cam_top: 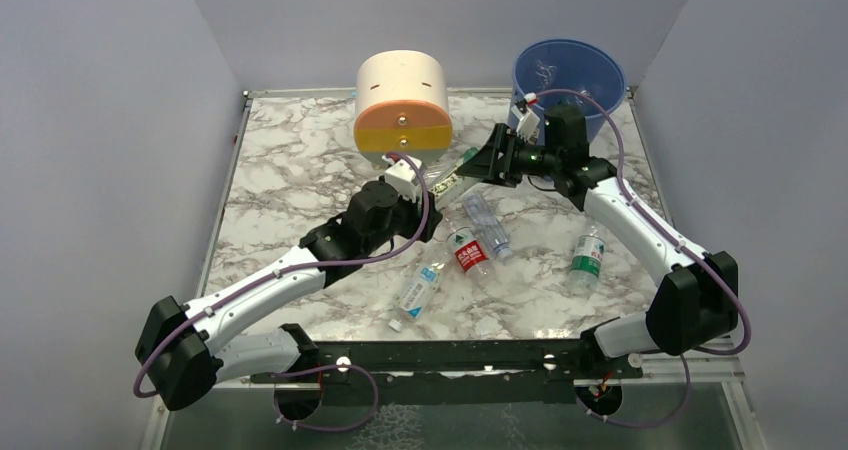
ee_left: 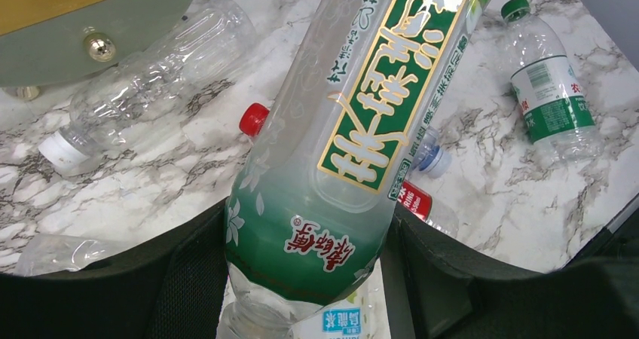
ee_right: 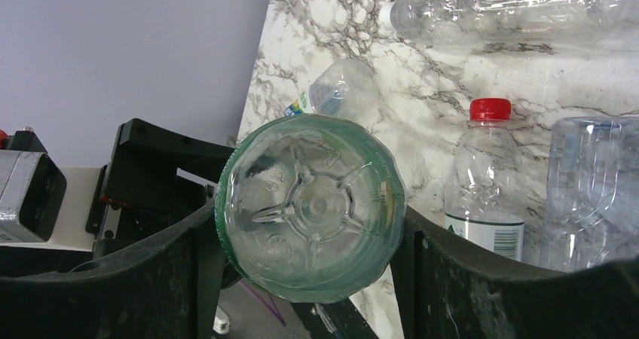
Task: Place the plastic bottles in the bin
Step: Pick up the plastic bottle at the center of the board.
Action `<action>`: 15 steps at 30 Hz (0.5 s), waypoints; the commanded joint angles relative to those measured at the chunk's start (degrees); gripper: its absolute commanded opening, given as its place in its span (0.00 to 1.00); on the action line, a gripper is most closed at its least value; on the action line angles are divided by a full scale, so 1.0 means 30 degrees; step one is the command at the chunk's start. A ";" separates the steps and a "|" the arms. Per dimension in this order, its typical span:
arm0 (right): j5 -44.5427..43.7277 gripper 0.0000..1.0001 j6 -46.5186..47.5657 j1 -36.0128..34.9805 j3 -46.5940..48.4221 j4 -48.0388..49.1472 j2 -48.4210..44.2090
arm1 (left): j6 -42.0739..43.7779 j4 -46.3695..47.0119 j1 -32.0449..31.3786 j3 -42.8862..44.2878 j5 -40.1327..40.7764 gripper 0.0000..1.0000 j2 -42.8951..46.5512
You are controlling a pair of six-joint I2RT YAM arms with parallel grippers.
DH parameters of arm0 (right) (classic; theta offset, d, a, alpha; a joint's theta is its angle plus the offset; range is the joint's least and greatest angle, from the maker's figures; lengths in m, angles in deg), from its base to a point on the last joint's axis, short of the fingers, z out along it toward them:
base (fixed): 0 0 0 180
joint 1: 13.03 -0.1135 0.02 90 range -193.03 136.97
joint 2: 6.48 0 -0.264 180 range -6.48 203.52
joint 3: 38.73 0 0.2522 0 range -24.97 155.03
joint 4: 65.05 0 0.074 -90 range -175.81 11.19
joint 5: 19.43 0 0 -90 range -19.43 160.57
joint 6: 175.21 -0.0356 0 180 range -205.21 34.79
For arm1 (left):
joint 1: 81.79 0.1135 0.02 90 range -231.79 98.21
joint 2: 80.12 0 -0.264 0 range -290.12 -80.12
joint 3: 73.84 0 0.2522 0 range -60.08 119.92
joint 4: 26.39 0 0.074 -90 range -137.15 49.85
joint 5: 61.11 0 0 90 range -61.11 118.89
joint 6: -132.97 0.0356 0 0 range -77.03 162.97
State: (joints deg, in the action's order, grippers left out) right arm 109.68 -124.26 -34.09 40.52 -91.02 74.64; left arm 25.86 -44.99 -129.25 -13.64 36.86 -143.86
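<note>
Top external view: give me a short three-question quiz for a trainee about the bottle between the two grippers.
1. True or false: the green-tinted clear plastic bottle is inside the tall round blue plastic bin.
2. Which end of it faces the right gripper? A cap, B base, C label.
3. Fill in: the left gripper is shut on the ___.
Key: 1 false; 2 B; 3 bottle.

A: Table [cam_top: 290, 160]?
B: White marble, grey veins.
A: Bin [cam_top: 592, 75]?
B: Blue. The drawer unit [cam_top: 403, 90] is cream above orange.
A: And the tall bottle [ee_left: 362, 113]?
B: Green-tinted, green label edged gold, white script, red characters below.
</note>
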 commanded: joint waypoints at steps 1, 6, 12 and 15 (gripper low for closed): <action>0.0625 0.67 -0.0335 -0.0326 -0.0155 0.1071 0.0218 | -0.0373 0.0874 0.0061 -0.0353 -0.0397 0.66 0.0411; 0.0579 0.62 -0.0373 -0.0340 -0.0109 0.1125 0.0213 | -0.0510 0.0621 0.0079 -0.0305 -0.0174 0.81 0.0356; 0.0516 0.62 -0.0341 -0.0342 -0.0052 0.1051 0.0235 | -0.0597 0.0451 0.0083 -0.0317 0.0083 0.94 0.0589; 0.0474 0.62 -0.0299 -0.0348 -0.0027 0.1020 0.0235 | -0.0598 0.0346 0.0063 -0.0252 0.0174 0.99 0.0730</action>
State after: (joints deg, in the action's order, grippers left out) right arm 109.73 -124.72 -34.84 40.52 -89.33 75.10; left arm 24.66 -44.49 -129.10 -14.04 36.51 -143.67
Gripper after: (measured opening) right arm 0.691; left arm 0.962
